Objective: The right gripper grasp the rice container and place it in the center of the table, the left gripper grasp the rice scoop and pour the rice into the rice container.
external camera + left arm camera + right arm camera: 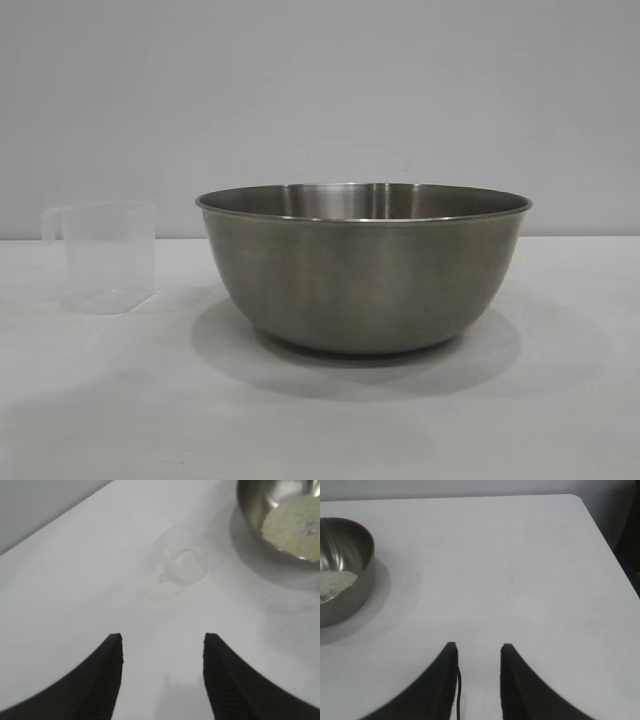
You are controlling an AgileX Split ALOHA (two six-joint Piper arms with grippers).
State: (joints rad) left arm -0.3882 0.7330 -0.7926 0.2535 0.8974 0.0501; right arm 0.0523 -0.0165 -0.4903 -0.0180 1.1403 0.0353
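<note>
The steel mixing bowl point(364, 268) stands upright nearest the exterior camera, about mid-desk, resting on its base with nothing touching it. That central spot suits its role as the rice container, so the placing step looks done. A heap of off-white rice point(294, 526) lies in its bottom, which suggests the pour is also complete.

A little farther back and to the left, well apart from the bowl, the clear plastic measuring cup point(104, 257) stands upright on the white desk point(100, 400), its loop handle at the rim pointing left. It appears empty, and standing free it seems to have been set aside as the spent rice scoop.

Neither arm shows in the exterior view. From its own wrist camera, the left gripper point(163, 639) hovers over bare desk short of the cup, fingers spread and holding nothing. The right gripper point(479, 647) hangs over open desk away from the bowl, fingers parted, also empty.
</note>
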